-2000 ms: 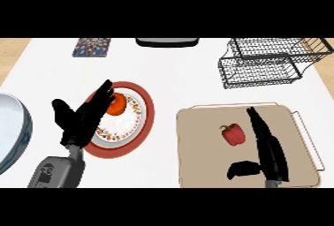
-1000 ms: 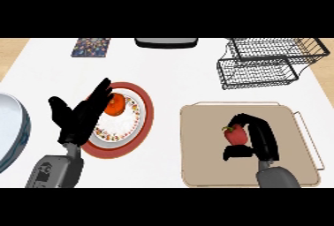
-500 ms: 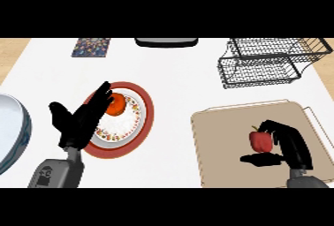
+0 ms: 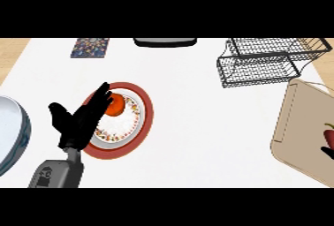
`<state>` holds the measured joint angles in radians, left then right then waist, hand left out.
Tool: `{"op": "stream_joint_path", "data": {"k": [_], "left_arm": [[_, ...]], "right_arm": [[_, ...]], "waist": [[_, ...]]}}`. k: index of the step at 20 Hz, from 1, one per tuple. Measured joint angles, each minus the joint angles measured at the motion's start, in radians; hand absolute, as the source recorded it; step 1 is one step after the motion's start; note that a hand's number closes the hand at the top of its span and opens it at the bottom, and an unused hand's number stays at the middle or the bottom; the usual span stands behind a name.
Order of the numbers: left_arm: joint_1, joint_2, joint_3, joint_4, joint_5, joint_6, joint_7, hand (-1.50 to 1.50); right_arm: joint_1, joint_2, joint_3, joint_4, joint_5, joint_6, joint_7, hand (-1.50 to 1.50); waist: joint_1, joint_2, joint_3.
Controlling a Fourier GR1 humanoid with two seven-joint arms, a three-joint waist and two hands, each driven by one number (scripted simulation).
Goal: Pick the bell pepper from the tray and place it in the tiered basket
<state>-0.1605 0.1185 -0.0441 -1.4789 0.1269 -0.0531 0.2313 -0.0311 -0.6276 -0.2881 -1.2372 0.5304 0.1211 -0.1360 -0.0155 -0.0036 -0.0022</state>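
The bell pepper (image 4: 329, 133) shows only as a red sliver at the right edge, over the beige tray (image 4: 297, 132), which lies tilted at the right side of the white desk (image 4: 195, 132). A dark bit of the right robot hand (image 4: 328, 153) peeks in just below the pepper; whether it is clamped on it or apart cannot be told. The left robot hand (image 4: 81, 121) rests at the near left, fingers straight and apart, over a red-rimmed plate (image 4: 145, 115) (an orange fruit (image 4: 116, 106) sits on it). The black wire tiered basket (image 4: 261, 66) stands at the far right, right by the tray's far corner.
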Motion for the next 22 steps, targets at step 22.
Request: {"op": "stream_joint_path", "data": {"k": [22], "left_arm": [[-0.02, -0.021, -0.005, -0.001, -0.025, -0.005, 0.012, 0.0]], "right_arm": [[-0.266, -0.309, -0.285, -0.396, -0.399, 0.293, 0.405, 1.5]], "waist": [[0.024, 0.004, 0.001]]}}
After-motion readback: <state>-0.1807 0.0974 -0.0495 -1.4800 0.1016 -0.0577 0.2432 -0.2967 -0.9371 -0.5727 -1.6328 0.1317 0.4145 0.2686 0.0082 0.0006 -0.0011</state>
